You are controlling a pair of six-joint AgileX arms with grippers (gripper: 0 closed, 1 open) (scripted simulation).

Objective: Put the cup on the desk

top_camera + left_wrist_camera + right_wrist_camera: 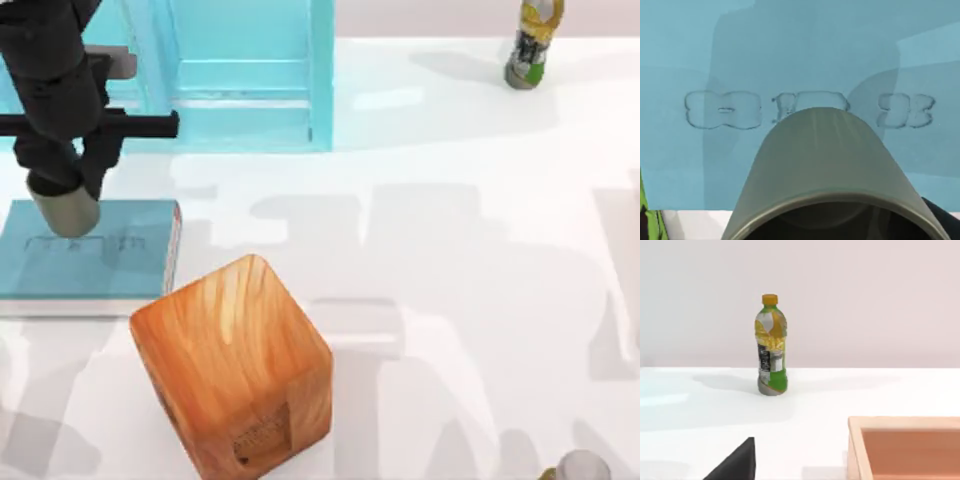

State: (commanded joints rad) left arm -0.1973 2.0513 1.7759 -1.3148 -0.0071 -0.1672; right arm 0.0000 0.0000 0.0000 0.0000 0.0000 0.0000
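Observation:
My left gripper [62, 178] is at the top view's far left, shut on the olive-grey cup [68, 211]. The cup hangs mouth-up from it, over the back part of the flat teal book [90, 255]. In the left wrist view the cup [825, 165] stands in front of the book's embossed lettering [810, 107]; whether its base touches the book I cannot tell. The white desk [450, 260] spreads to the right of the book. A dark piece of my right gripper [735, 465] edges into the right wrist view.
A large wooden block [235, 365] stands just right of the book's front corner. Behind the left arm is a turquoise shelf unit [250, 70]. A bottle with a yellow-green label [533, 42] stands at the back right, and a light grey round-topped object [583, 467] at the front right.

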